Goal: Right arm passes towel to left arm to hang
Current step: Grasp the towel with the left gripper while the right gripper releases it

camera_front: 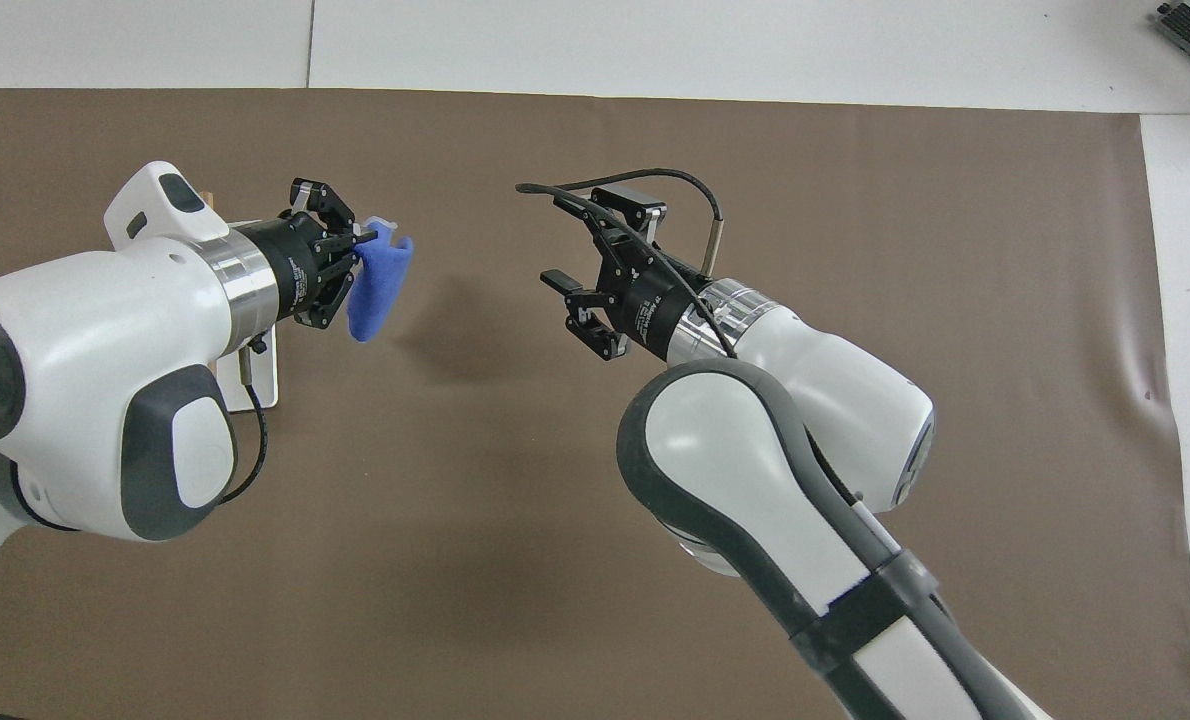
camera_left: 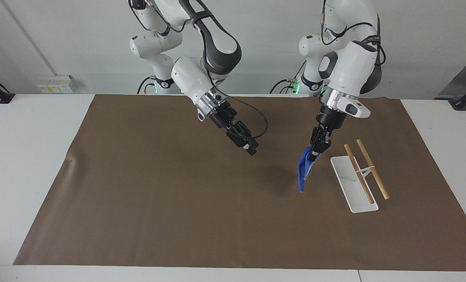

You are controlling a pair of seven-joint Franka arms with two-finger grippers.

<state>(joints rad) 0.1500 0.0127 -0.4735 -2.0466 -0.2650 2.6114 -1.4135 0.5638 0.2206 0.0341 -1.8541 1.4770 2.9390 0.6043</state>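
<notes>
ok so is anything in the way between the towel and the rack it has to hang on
Nothing visible. The towel hangs from the left gripper over bare brown mat, just beside the white rack with its two wooden rods. The right gripper is off over mid-mat.
</notes>
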